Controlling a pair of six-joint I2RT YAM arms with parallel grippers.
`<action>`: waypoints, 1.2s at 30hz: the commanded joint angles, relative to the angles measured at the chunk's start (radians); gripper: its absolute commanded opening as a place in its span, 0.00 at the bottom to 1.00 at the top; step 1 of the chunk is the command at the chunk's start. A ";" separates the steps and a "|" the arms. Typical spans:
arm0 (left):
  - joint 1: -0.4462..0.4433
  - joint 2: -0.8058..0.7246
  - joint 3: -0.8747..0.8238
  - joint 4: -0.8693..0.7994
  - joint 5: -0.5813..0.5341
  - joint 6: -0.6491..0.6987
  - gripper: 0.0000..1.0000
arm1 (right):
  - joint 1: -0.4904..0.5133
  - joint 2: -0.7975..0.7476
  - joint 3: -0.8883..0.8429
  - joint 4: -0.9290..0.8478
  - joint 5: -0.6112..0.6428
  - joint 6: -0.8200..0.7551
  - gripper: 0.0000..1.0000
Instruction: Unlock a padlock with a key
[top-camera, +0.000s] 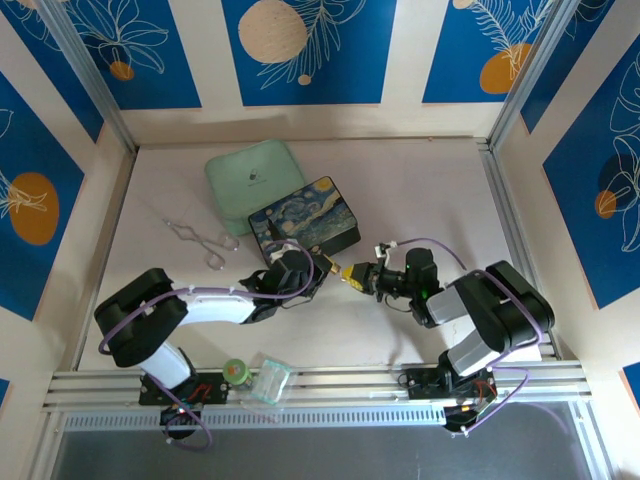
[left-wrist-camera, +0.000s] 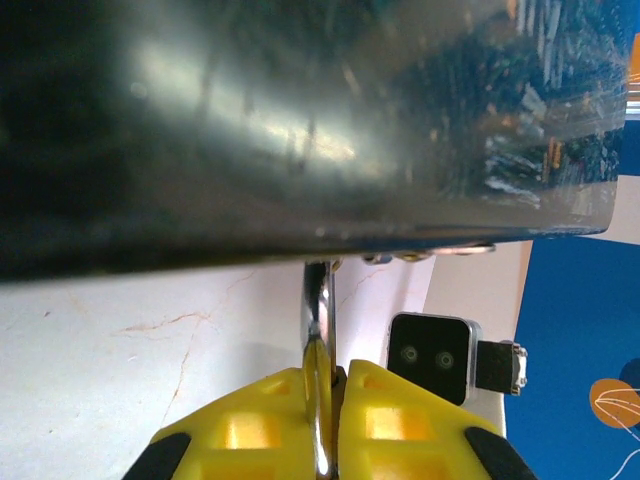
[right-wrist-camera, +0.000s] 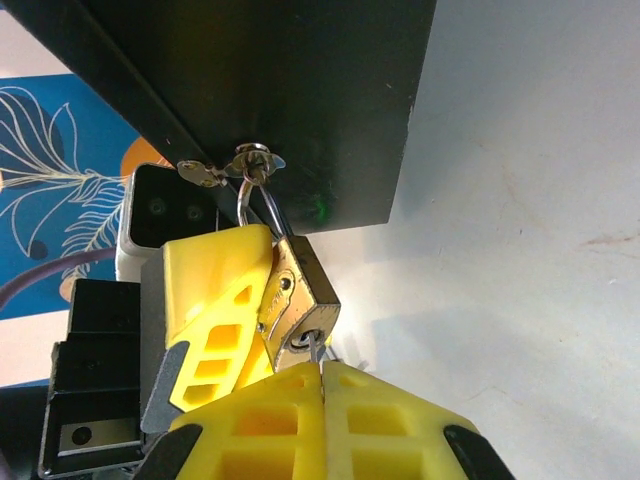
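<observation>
At the bottom centre of the frame, the right gripper (right-wrist-camera: 322, 372) has its yellow fingers pressed together on the key (right-wrist-camera: 316, 350). Only a thin silvery sliver of it shows, reaching up into the underside of the padlock (right-wrist-camera: 300, 295). The brass padlock hangs tilted, its shackle looped through the clasp (right-wrist-camera: 250, 165) on the dark box (right-wrist-camera: 300, 80) filling the upper frame. The left gripper (right-wrist-camera: 262, 268) presses a yellow finger (right-wrist-camera: 215, 290) against the padlock's left face. The pale desk (right-wrist-camera: 520, 200) spreads to the right.
</observation>
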 joint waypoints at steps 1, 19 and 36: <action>-0.014 -0.048 0.012 0.210 0.082 -0.036 0.00 | -0.028 0.053 0.008 0.038 0.004 0.021 0.00; -0.011 -0.024 0.043 0.223 0.088 -0.043 0.00 | -0.019 0.090 0.004 0.152 -0.018 0.032 0.00; -0.004 0.016 0.050 0.265 0.073 -0.055 0.00 | -0.002 0.109 0.008 0.275 -0.025 0.117 0.00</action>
